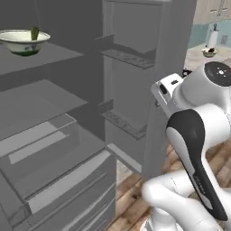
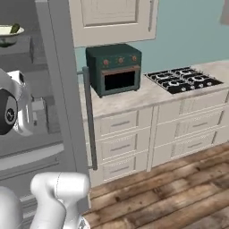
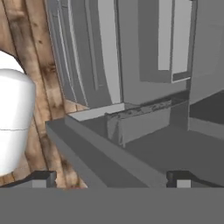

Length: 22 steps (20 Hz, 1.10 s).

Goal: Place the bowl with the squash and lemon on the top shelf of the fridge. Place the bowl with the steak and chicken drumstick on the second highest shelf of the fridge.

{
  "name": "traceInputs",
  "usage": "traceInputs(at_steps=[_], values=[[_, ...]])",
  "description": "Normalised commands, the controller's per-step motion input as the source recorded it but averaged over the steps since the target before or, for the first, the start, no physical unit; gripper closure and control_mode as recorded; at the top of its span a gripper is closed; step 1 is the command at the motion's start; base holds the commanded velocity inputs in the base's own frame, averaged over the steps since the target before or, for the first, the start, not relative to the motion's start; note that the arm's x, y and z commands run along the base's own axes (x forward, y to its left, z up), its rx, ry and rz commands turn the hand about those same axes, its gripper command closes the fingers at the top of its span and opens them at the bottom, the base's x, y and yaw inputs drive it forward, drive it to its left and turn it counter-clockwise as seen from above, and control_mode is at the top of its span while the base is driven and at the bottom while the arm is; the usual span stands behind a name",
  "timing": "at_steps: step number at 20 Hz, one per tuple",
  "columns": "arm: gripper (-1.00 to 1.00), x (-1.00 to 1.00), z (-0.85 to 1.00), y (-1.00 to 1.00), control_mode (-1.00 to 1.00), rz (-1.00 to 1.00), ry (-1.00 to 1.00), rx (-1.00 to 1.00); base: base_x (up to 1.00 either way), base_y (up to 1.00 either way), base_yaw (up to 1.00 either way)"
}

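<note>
In the left base view, the round cream-white bowl with the greenish lower outside (image 1: pixel 25 41) is sitting far left on the uppermost flat grey shelf (image 1: pixel 49 56) of the tall plain grey fridge (image 1: pixel 67 135), with the dark green zucchini-like squash (image 1: pixel 34 32) poking up over its rim. The lemon is too hidden inside the bowl to make out. Below it, the second flat grey shelf (image 1: pixel 40 97) is lying bare, and the pale drawers are standing lower down. To the right, the open grey fridge door (image 1: pixel 135 90) is showing its bins, and the white arm with dark joints (image 1: pixel 194 135) is folding low at the near right, well apart from the bowl and below its level.

In the right base view, the same bowl is showing at the far upper left, with the fridge door's edge and its long grey handle (image 2: pixel 89 120) just right of it. Further right, a dark green toaster oven (image 2: pixel 115 68) is sitting on the pale stone surface (image 2: pixel 147 96), with a black gas hob (image 2: pixel 183 79) beyond it.

In the hand view, the two dark fingers (image 3: pixel 111 178) are standing spread as wide as they go, holding nothing, and pointing at the fridge's lower drawers and door bin, with wooden floor (image 3: pixel 26 52) at the left.

The first bowl seems to be already in place. The bowl with the steak and chicken drumstick is lying somewhere away from the fingers, so the coming move is likely turning on swinging away from the fridge to fetch it.
</note>
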Motion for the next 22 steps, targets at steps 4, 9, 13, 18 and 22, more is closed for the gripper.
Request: traceInputs(at_steps=[4,9,13,18,22], values=[[-1.00,0.00,0.00,0.00,1.00,0.00,0.00,0.00,-0.49,0.65,-0.74],[-1.00,0.00,0.00,0.00,1.00,0.00,0.00,0.00,-0.70,0.29,-0.64],[-1.00,0.00,0.00,0.00,1.00,0.00,0.00,0.00,-0.32,-0.19,-0.64],[-1.00,0.00,0.00,0.00,1.00,0.00,0.00,0.00,-0.02,-0.53,-0.66],[-1.00,0.00,0.00,0.00,1.00,0.00,0.00,0.00,0.27,-0.43,-0.68]])
